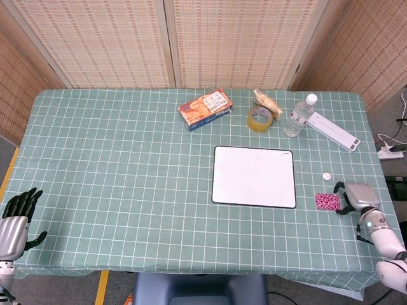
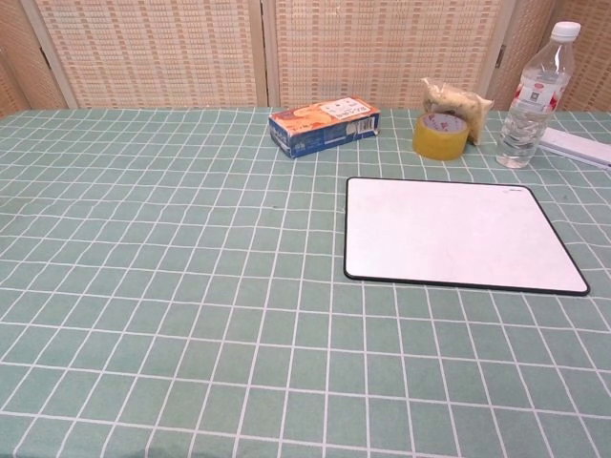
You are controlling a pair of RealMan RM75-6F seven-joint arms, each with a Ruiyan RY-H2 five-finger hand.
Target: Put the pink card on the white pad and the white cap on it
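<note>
Two little things wait for me: the pink card (image 1: 327, 202) lies flat on the surface just right of the white pad (image 1: 254, 176), and the white cap (image 1: 326, 176) sits a bit farther back. My right robot hand (image 1: 357, 197) is just right of the card, fingers apart, holding nothing. I should pinch the card's edge gently, since it lies so flat. My left robot hand (image 1: 16, 216) rests open, far left.
</note>
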